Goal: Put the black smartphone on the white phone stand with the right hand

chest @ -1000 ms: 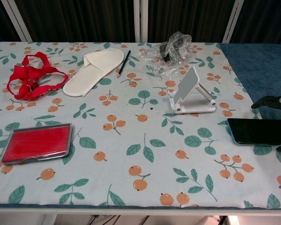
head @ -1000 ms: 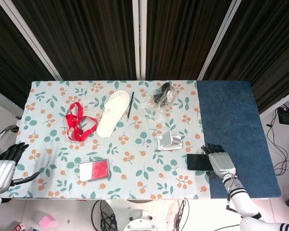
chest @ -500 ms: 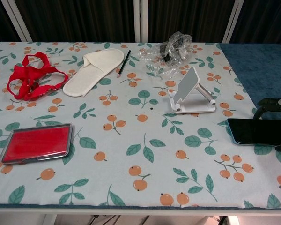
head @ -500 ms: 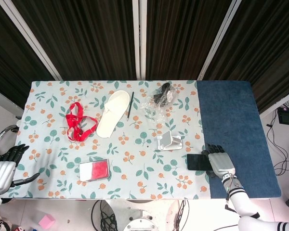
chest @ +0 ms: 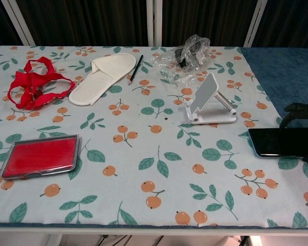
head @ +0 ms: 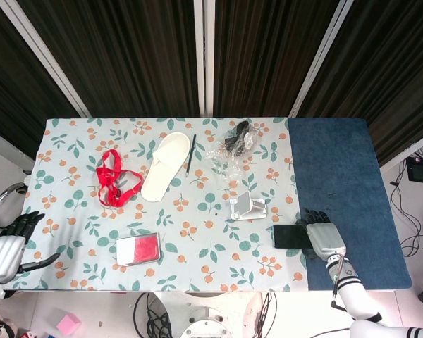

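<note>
The black smartphone (head: 289, 236) (chest: 281, 142) lies flat, screen up, where the floral cloth meets the blue mat. My right hand (head: 323, 240) covers its right end. Dark fingers (chest: 296, 108) curl over the phone's far edge, and the thumb appears to sit at the near edge, so the hand grips the phone while it rests on the table. The white phone stand (head: 248, 206) (chest: 210, 101) stands a short way to the phone's upper left, its plate tilted back and bare. My left hand (head: 5, 250) hangs off the table's left front corner, fingers apart, holding nothing.
A red flat case (chest: 39, 155) lies front left. A red strap (chest: 35, 88), a white slipper (chest: 103, 77), a pencil (chest: 135, 68) and crumpled clear plastic (chest: 187, 57) lie along the back. The blue mat (head: 338, 183) covers the right side.
The right hand's fingers have curled down over the phone's far edge, and the phone has shifted very slightly left. The left hand has drifted a little lower.
</note>
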Controlling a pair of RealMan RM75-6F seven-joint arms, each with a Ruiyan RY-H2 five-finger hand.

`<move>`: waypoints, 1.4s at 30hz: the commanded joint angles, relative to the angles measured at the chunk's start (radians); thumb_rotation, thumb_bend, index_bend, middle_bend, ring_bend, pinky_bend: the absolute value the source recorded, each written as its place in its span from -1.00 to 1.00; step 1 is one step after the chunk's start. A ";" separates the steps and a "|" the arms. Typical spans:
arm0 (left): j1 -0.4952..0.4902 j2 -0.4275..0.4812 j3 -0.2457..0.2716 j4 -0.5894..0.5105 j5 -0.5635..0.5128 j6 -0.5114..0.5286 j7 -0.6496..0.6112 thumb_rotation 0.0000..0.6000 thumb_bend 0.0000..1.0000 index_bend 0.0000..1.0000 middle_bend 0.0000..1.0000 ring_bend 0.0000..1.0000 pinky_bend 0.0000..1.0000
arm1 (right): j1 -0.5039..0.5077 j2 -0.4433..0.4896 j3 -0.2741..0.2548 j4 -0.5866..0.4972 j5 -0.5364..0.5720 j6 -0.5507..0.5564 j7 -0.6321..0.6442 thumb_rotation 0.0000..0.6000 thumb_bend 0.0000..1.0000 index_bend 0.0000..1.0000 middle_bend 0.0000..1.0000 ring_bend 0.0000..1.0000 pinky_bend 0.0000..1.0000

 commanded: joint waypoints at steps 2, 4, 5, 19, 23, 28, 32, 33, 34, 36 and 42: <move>-0.001 -0.001 0.000 0.000 -0.001 -0.002 0.001 -0.65 -1.00 -0.82 -0.87 -0.86 -0.56 | -0.001 0.000 -0.003 0.003 -0.005 0.000 0.003 1.00 -0.59 0.45 -1.00 -1.00 -1.00; -0.001 -0.002 0.000 0.000 -0.003 -0.004 0.001 -0.65 -1.00 -0.82 -0.87 -0.86 -0.56 | -0.002 0.000 -0.003 0.003 -0.014 0.002 0.009 1.00 -0.58 0.50 -0.98 -1.00 -1.00; -0.001 -0.002 0.000 0.001 -0.004 -0.005 0.001 -0.66 -1.00 -0.82 -0.87 -0.86 -0.56 | -0.003 0.001 -0.002 0.001 -0.023 0.004 0.017 1.00 -0.57 0.52 -0.95 -1.00 -1.00; 0.000 -0.010 0.004 0.009 -0.008 -0.014 -0.004 -0.65 -1.00 -0.82 -0.87 -0.86 -0.56 | -0.005 0.018 -0.016 -0.004 -0.056 0.028 -0.022 1.00 -0.34 0.68 -0.37 -0.49 -0.18; 0.002 -0.010 0.004 0.010 -0.010 -0.013 -0.004 -0.65 -1.00 -0.82 -0.87 -0.86 -0.56 | -0.008 0.016 -0.015 -0.003 -0.070 0.046 -0.030 1.00 -0.32 0.68 -0.26 -0.35 -0.18; 0.004 -0.008 0.004 0.010 -0.011 -0.011 -0.005 -0.65 -1.00 -0.82 -0.87 -0.86 -0.56 | -0.012 0.043 -0.005 -0.027 -0.114 0.076 -0.027 1.00 -0.31 0.67 -0.23 -0.31 -0.21; 0.004 -0.007 0.003 0.008 -0.011 -0.009 -0.005 -0.65 -1.00 -0.82 -0.87 -0.86 -0.56 | -0.007 0.111 0.021 -0.098 -0.176 0.125 -0.041 1.00 -0.31 0.65 -0.23 -0.31 -0.23; 0.004 -0.007 0.002 0.008 -0.011 -0.009 -0.006 -0.65 -1.00 -0.82 -0.87 -0.86 -0.56 | -0.002 0.132 0.029 -0.119 -0.185 0.132 -0.054 1.00 -0.32 0.64 -0.23 -0.31 -0.23; 0.004 -0.007 0.002 0.008 -0.010 -0.007 -0.007 -0.65 -1.00 -0.82 -0.87 -0.86 -0.56 | 0.005 0.154 0.037 -0.144 -0.194 0.138 -0.070 1.00 -0.31 0.63 -0.23 -0.31 -0.23; 0.005 -0.009 0.000 0.008 -0.008 -0.002 -0.010 -0.65 -1.00 -0.82 -0.87 -0.86 -0.56 | 0.029 0.218 0.059 -0.215 -0.210 0.149 -0.132 1.00 -0.32 0.62 -0.22 -0.31 -0.23; 0.009 -0.013 0.000 0.013 -0.004 0.008 -0.018 -0.66 -1.00 -0.82 -0.87 -0.86 -0.56 | 0.161 0.348 0.145 -0.382 -0.104 0.132 -0.420 1.00 -0.32 0.54 -0.17 -0.31 -0.23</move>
